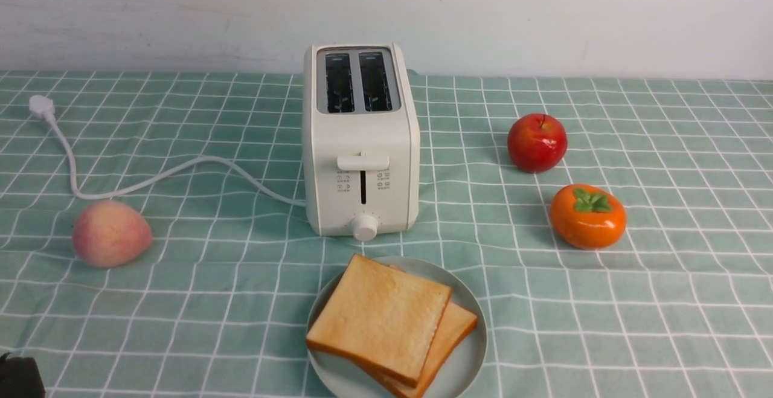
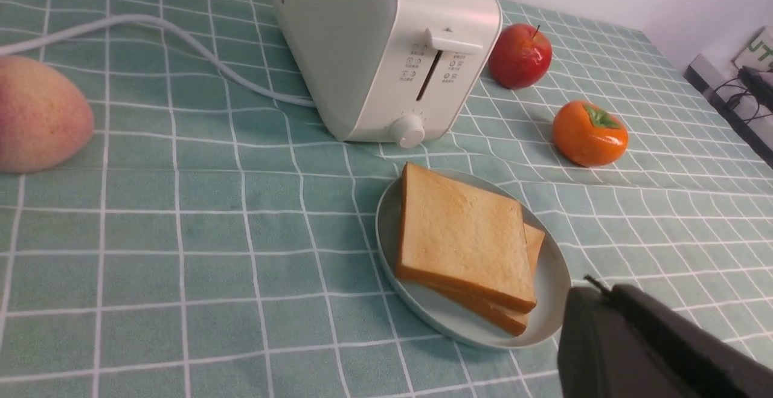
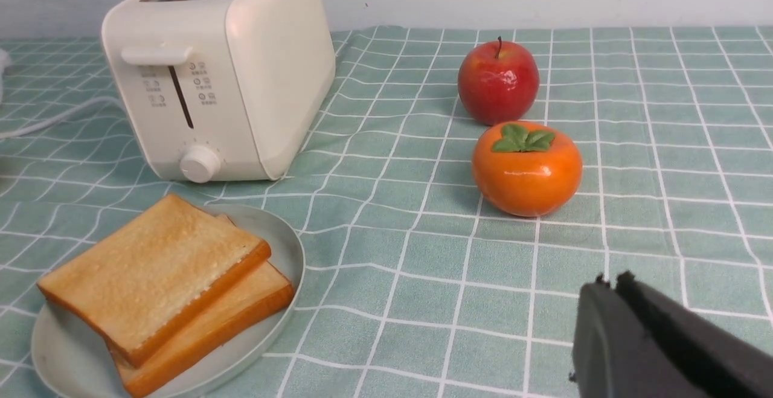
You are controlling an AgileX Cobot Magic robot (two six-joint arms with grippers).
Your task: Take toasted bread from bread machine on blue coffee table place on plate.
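Toasted bread (image 1: 379, 316) x2 on plate (image 1: 468, 362); peach (image 1: 112, 233): front, L-wrist views only.

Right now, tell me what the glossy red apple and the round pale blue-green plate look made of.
Glossy red apple: likely plastic or wax, judging by sharp mirror-like highlights. Round pale blue-green plate: perhaps matte ceramic or melamine; smooth, dull surface, thin low rim.
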